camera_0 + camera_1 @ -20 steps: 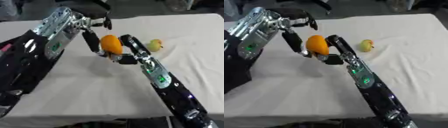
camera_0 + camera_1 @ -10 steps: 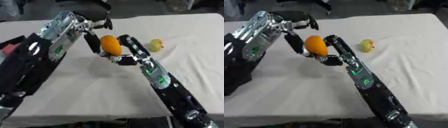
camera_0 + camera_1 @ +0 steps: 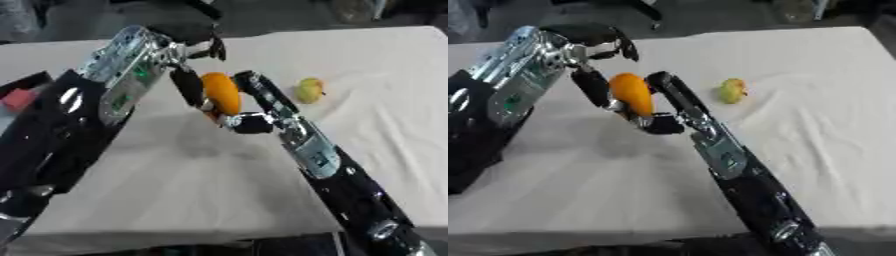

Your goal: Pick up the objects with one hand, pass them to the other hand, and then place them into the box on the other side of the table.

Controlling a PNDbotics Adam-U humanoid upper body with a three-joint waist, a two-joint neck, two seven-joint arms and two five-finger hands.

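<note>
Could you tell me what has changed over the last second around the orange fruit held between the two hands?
Very little. The orange fruit stays above the table between the left robot hand and the right robot hand, both touching it; neither has visibly let go. The left arm has shifted slightly, though the camera may have moved too. The yellow-green fruit lies where it was on the white cloth.

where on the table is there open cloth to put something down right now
Bare cloth lies right of the right hand, past the yellow-green fruit toward the table's right edge. Another patch lies near the front edge, between the two forearms. It is crowded at centre, where the left hand and right hand meet around the orange fruit.
</note>
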